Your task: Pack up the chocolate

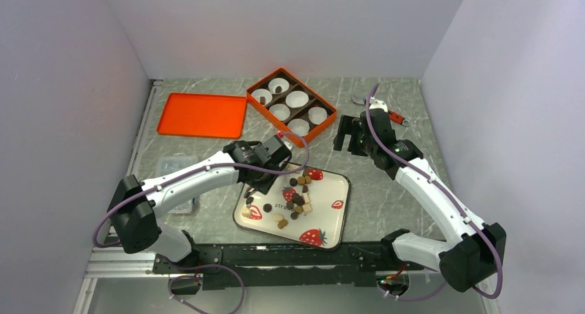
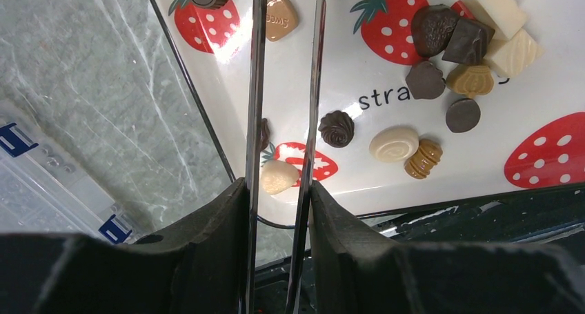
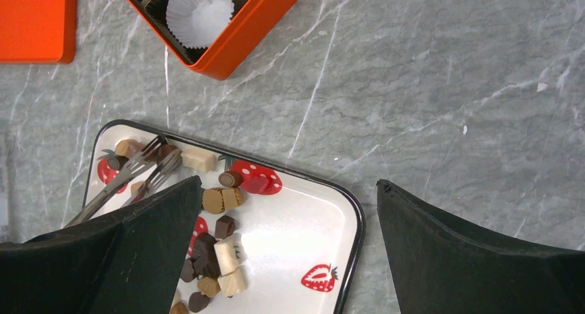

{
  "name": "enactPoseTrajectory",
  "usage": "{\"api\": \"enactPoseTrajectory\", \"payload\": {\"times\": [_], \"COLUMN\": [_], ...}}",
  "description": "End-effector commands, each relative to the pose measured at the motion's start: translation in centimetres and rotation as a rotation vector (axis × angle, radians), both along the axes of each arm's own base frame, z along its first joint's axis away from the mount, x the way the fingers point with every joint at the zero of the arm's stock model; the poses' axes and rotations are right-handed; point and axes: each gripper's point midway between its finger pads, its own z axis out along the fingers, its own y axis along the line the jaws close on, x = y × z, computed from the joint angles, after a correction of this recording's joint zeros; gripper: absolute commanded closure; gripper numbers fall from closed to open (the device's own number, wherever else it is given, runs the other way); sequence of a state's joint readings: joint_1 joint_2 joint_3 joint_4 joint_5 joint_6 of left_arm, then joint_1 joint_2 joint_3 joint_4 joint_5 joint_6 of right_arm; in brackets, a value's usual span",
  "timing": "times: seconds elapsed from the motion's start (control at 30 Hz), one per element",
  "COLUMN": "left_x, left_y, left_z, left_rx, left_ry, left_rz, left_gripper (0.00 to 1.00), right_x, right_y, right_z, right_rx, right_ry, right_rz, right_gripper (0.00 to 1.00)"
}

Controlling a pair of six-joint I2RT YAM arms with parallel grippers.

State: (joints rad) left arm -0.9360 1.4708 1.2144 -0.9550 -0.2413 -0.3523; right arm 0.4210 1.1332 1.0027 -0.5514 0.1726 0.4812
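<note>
Lying loose on the white glossy rectangular tray with its red strawberry prints, the chocolate is a scatter of small dark brown, light brown and cream pieces, some round and some square, bunched toward the tray's middle and its far left corner. The tray sits at the middle of the table's near edge.

Over that far left corner hang the thin metal tongs. The left gripper is closed around their handle end. The two blades stand a little apart, and I cannot tell whether the forked tips have a piece between them.

The right gripper hovers spread wide and holds nothing, to the right of the orange six-compartment box, which stands toward the middle of the far edge. Each compartment holds a white pleated paper cup. Most look bare; a dark speck in two of the far cups may be a piece, but it is too small to tell.

The flat orange lid lies off the box, toward the far left corner. A clear plastic case is at the left edge and a red-handled tool is toward the far right.

By my judgement the packing has barely begun — nearly every piece remains to be moved, and the lid remains to be fitted.
</note>
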Motion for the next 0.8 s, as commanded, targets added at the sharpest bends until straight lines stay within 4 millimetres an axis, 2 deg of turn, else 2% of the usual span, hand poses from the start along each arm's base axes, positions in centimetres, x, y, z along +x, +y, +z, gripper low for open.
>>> {"api": "enactPoseTrajectory", "payload": {"times": [0.0,0.2,0.53,0.77], "left_x": [0.7,0.6,0.6,1.8], "left_y": [-0.3,0.2,1.4,1.6], "left_z": [0.7,1.5,5.9,8.6], "left_rx": [-0.015,-0.016,-0.056,-0.097], "left_ry": [-0.031,-0.044,-0.123,-0.190], "left_rz": [-0.007,0.002,0.019,0.040], "left_gripper": [0.61,0.67,0.69,0.68], "right_x": [0.4,0.4,0.5,0.4], "right_y": [-0.2,0.0,0.2,0.2], "right_z": [0.6,0.6,0.9,1.2], "right_rx": [-0.003,0.003,0.014,0.020], "right_ry": [-0.027,-0.024,-0.027,-0.032], "right_rz": [-0.004,0.001,0.003,0.003], "right_gripper": [0.00,0.00,0.00,0.00]}}
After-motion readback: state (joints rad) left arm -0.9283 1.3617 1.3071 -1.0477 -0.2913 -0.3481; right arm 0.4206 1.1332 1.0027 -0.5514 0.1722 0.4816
